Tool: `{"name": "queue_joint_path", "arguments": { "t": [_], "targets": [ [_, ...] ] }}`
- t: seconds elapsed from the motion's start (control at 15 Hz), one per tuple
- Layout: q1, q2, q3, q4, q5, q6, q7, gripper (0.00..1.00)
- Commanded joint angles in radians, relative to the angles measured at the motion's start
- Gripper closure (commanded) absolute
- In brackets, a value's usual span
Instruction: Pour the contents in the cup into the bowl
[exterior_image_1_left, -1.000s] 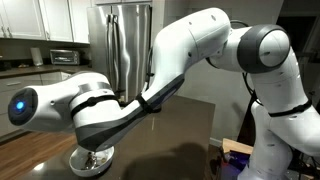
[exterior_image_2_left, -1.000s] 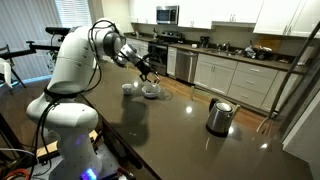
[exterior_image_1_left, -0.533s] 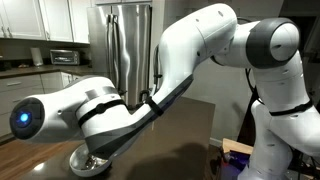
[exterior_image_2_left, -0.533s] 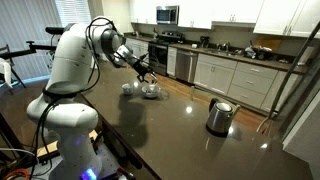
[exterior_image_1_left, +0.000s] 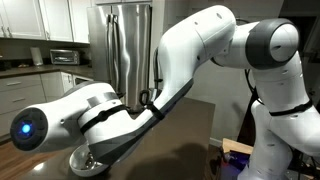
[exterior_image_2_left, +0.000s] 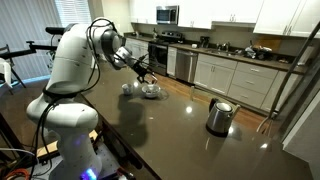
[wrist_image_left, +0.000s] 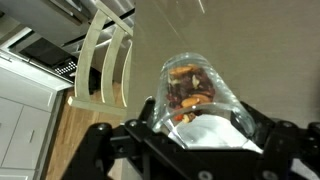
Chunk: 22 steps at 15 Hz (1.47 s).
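Observation:
In the wrist view my gripper (wrist_image_left: 200, 138) is shut on the clear glass cup (wrist_image_left: 205, 75), one finger on each side. The cup lies tilted, and the contents (wrist_image_left: 188, 92), brown and orange bits, are heaped inside toward its far end. In an exterior view the gripper (exterior_image_2_left: 148, 73) hangs just above the white bowl (exterior_image_2_left: 152, 91) on the dark table. The cup is too small to make out there. In the other exterior view the arm hides the gripper and the cup.
A steel kettle (exterior_image_2_left: 218, 117) stands far along the table (exterior_image_2_left: 170, 135) from the bowl. A small pale object (exterior_image_2_left: 128, 87) sits beside the bowl. A wooden chair (wrist_image_left: 105, 60) stands past the table edge. Kitchen counters run along the back wall.
The wrist link with the blue light has turned and sunk lower in the exterior view. The gripper stays over the bowl with the cup in it.

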Motion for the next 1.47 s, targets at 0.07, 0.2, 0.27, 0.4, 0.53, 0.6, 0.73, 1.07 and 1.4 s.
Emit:
{"name": "queue_joint_path", "arguments": {
  "t": [0.07,0.2,0.27,0.4,0.53,0.6,0.73,1.07,1.4],
  "targets": [
    [0.026,-0.001,0.01,-0.019,-0.163,-0.005,0.068,0.45],
    [0.038,0.005,0.015,-0.023,-0.227,-0.009,0.09,0.45],
    [0.042,0.008,0.018,-0.024,-0.249,-0.013,0.098,0.45],
    [0.049,0.013,0.025,-0.025,-0.284,-0.024,0.106,0.45],
    [0.052,0.009,0.031,-0.034,-0.311,-0.028,0.114,0.45],
    [0.054,0.006,0.032,-0.038,-0.321,-0.03,0.12,0.45],
    [0.056,-0.005,0.034,-0.056,-0.348,-0.037,0.136,0.45],
    [0.05,-0.03,0.039,-0.111,-0.407,-0.062,0.185,0.45],
    [0.028,-0.028,0.042,-0.153,-0.436,-0.081,0.194,0.45]
  ]
}}
